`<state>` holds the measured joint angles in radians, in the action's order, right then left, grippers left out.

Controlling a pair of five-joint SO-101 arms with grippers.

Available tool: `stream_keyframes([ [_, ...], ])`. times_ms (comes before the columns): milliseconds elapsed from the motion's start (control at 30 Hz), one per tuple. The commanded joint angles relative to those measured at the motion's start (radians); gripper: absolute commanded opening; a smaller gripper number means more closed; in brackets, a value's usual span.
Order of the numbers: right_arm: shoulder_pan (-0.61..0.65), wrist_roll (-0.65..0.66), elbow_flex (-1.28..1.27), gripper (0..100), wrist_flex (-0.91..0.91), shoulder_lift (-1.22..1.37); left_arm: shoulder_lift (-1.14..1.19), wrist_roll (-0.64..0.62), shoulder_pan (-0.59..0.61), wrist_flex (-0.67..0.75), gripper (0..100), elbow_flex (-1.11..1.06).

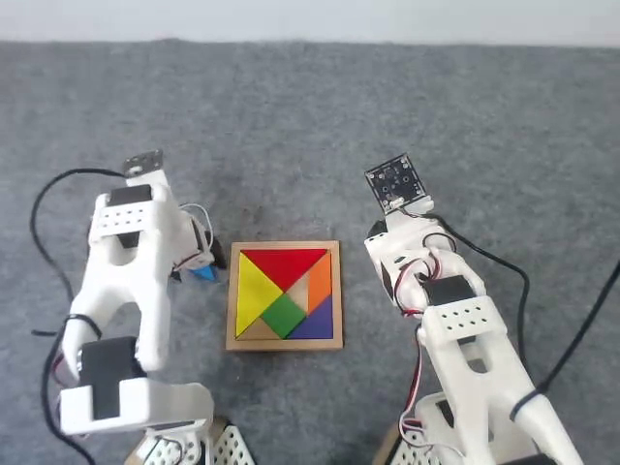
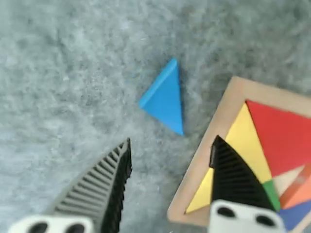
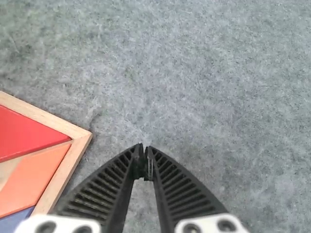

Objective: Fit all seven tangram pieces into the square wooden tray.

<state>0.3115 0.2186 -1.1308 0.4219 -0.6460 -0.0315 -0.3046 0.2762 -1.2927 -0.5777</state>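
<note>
Surface: grey felt-like mat under both arms, pale wall strip along the far edge in the high view
Left gripper (image 2: 171, 141): jaws spread wide and holding nothing; one finger hangs over the mat, the other over the tray's near rim
Right gripper (image 3: 145, 148): fingers pressed together, nothing between them; it hangs over bare mat just beside a corner of the tray
Blue triangle (image 2: 165, 99): flat on the mat, outside the tray, just beside its rim; it lies ahead of the left gripper's tips, not between them
Square wooden tray (image 1: 284, 344): between the two arms, flat on the mat
Done: red triangle (image 1: 284, 263), yellow triangle (image 1: 252, 295), green square (image 1: 284, 315), orange parallelogram (image 1: 320, 281) and indigo triangle (image 1: 315, 327) look seated; well past halfway by my judgement
Left: the blue triangle at least; it should fill one of the small triangular spots
Unclear: two wood-coloured triangular patches in the tray, one near the middle and one at a near corner; I cannot tell bare floor from unpainted piece
Hidden: in the high view the left arm covers its gripper and part of the blue triangle
</note>
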Motion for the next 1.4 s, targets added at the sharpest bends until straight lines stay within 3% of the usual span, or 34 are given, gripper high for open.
stream_keyframes([
  [0,0.002,0.009,0.014,0.7,0.001,-0.047,-0.041,-0.055,0.008,0.08,26,-0.035],
  [300,0.002,0.009,0.014,0.7,-0.001,-0.047,-0.038,-0.083,0.008,0.276,22,-0.157],
  [600,0.002,0.009,0.014,0.7,-0.001,-0.047,-0.04,-0.075,0.008,0.232,21,-0.119],
  [1367,0.002,0.009,0.014,0.7,-0.001,-0.047,-0.037,-0.074,0.011,0.299,15,-0.151],
])
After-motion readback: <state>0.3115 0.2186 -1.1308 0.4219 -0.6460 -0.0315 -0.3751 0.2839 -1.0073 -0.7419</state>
